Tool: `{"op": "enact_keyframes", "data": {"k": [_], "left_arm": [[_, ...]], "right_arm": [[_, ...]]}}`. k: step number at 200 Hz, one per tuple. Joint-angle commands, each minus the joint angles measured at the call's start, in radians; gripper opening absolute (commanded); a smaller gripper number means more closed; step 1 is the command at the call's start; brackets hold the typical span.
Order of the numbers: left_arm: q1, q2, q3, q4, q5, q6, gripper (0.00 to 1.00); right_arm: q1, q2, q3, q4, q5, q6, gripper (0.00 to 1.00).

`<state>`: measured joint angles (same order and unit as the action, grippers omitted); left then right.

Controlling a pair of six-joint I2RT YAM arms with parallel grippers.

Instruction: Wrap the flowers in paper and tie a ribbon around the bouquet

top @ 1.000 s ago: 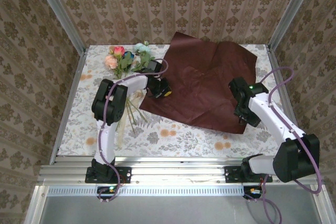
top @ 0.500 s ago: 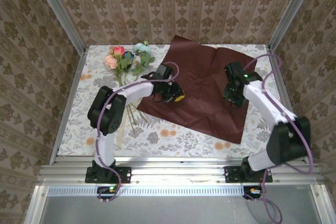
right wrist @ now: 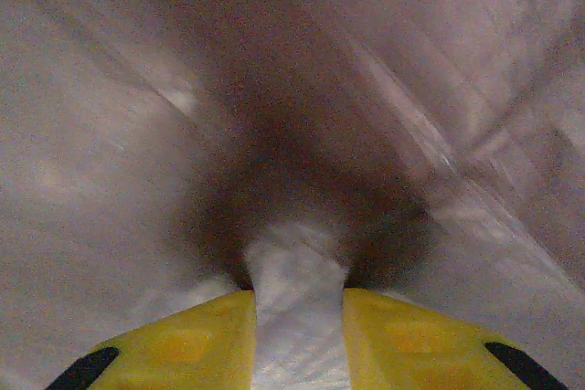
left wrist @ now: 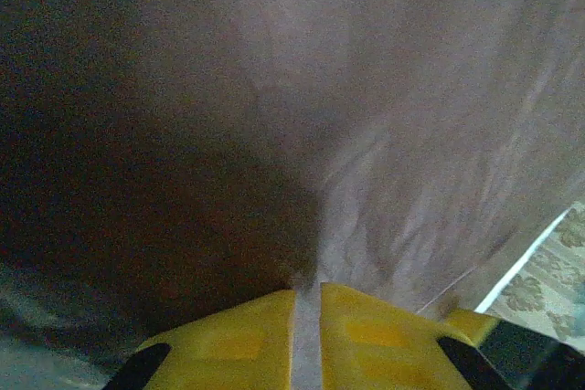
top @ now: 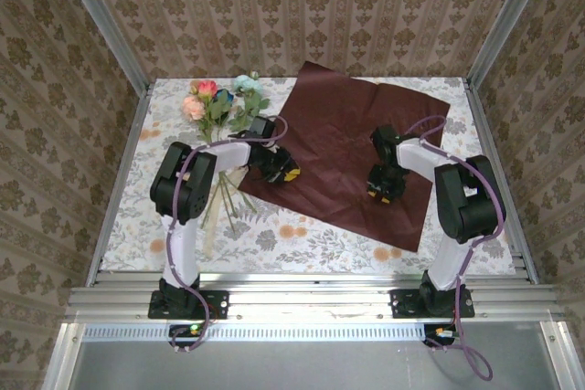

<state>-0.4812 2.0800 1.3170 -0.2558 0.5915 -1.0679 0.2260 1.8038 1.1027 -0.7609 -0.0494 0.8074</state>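
Two pairs of fingers are down on the paper (top: 352,130), one at its left edge and one well inside its right half.

The paper lies spread on the bench (top: 302,230), maroon face up and creased. One corner points at the back wall and another reaches toward the near right.

The left gripper (top: 285,173) sits at the sheet's left corner, tips against it. In the left wrist view its yellow fingers (left wrist: 238,340) are almost together, with a thin slit between them at the gripper's tip (left wrist: 306,294). The maroon sheet (left wrist: 366,89) lies right in front of the tips. I cannot tell whether any of it is caught in the slit. A strip of the bench cloth (left wrist: 558,253) shows at the lower right of that view, past the sheet's edge.

The right gripper (top: 379,191) points down onto the sheet, with paper on all sides of it. In the right wrist view its fingers (right wrist: 192,344) stand partly apart, with a clear gap at the tip (right wrist: 297,303). A pale patch of paper (right wrist: 137,89) shows through the gap, ringed by dark shadow. The tips look pressed to the sheet, but I cannot tell whether they pinch a fold.

The flowers (top: 218,98) lie at the far left of the bench, apart from both pairs of fingers. The blooms are toward the back wall and the leaves just beside the paper's left edge. Their thin stems run toward the near edge and pass under the left arm.
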Motion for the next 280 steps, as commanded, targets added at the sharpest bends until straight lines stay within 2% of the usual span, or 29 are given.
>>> {"op": "enact_keyframes", "data": {"k": [1,55,92,128,154,175,190,219,245,280], "left_arm": [[0.018,0.071,0.068,-0.066,-0.020,0.087,0.16],[0.083,0.166,0.244,-0.245,-0.105,0.194,0.16],[0.122,0.162,0.239,-0.258,-0.127,0.223,0.16],[0.106,0.094,0.325,-0.310,-0.098,0.274,0.27],[0.091,0.013,0.423,-0.436,-0.159,0.321,0.31],[0.113,-0.037,0.448,-0.522,-0.243,0.392,0.34],[0.154,-0.047,0.444,-0.562,-0.262,0.440,0.34],[0.266,-0.079,0.372,-0.576,-0.277,0.496,0.29],[0.354,-0.090,0.334,-0.597,-0.309,0.537,0.27],[0.438,-0.094,0.287,-0.573,-0.309,0.554,0.29]], "right_arm": [[0.024,-0.026,-0.057,-0.034,0.024,0.081,0.31],[0.089,0.011,-0.044,-0.024,-0.053,0.130,0.30],[0.174,0.020,-0.035,-0.022,-0.104,0.209,0.30],[0.262,-0.009,-0.012,-0.096,-0.024,0.284,0.38],[0.260,-0.046,0.028,-0.149,0.035,0.309,0.44],[0.259,-0.045,0.088,-0.163,0.028,0.279,0.45],[0.254,-0.047,0.119,-0.132,0.040,0.227,0.45],[0.219,-0.009,0.171,-0.031,-0.021,0.052,0.38],[0.215,0.034,0.233,-0.053,0.046,-0.074,0.36],[0.203,0.141,0.245,-0.045,0.000,-0.093,0.37]]}}
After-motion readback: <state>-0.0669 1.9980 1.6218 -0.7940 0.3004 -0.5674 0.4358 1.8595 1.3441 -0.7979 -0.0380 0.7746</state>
